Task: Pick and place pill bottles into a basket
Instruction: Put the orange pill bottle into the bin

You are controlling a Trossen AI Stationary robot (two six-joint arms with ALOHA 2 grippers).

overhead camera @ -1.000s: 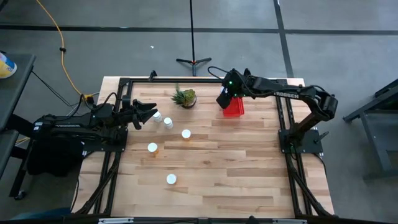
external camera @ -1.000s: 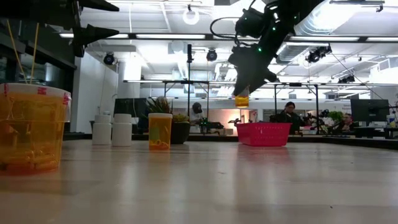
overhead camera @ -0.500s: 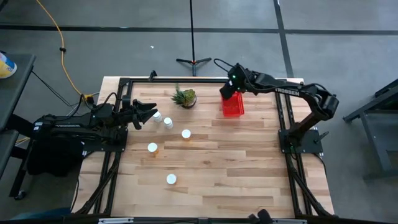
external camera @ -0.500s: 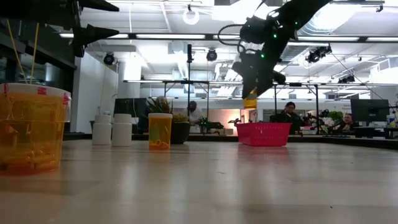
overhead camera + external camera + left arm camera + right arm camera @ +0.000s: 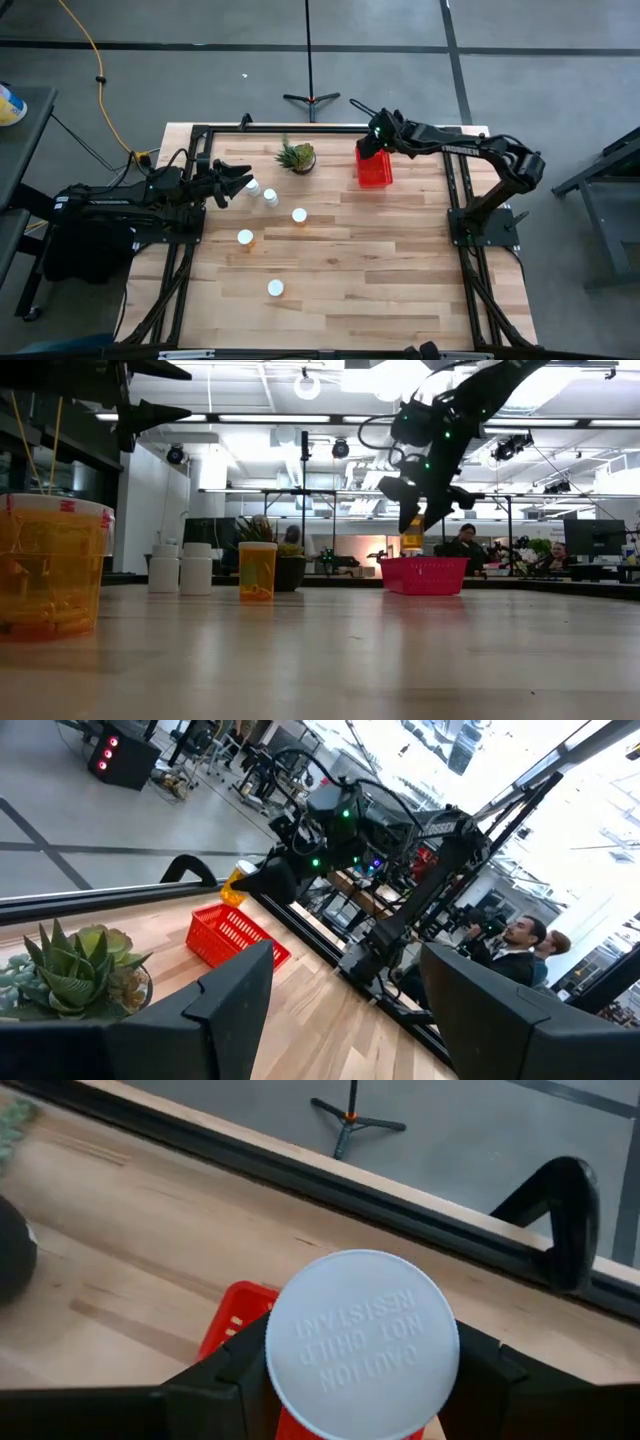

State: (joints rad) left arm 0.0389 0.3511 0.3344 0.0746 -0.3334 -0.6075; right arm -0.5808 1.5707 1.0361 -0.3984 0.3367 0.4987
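I have the right gripper [image 5: 414,526] above the basket [image 5: 375,170] at the table's far edge, its fingers closed on 1 bottle [image 5: 362,1342], white cap facing the wrist camera. My left gripper [image 5: 238,181] waits open and empty at the left edge, near 5 bottles [image 5: 271,197] standing on the table [image 5: 380,270] beside the plant [image 5: 297,156].

A pale wooden worktop [image 5: 360,260] stands on a grey floor [image 5: 200,70] crossed by dark lines. A yellow cable [image 5: 95,60] trails across it. Beyond, ceiling strip lights [image 5: 260,422] shine over seated people [image 5: 465,545].
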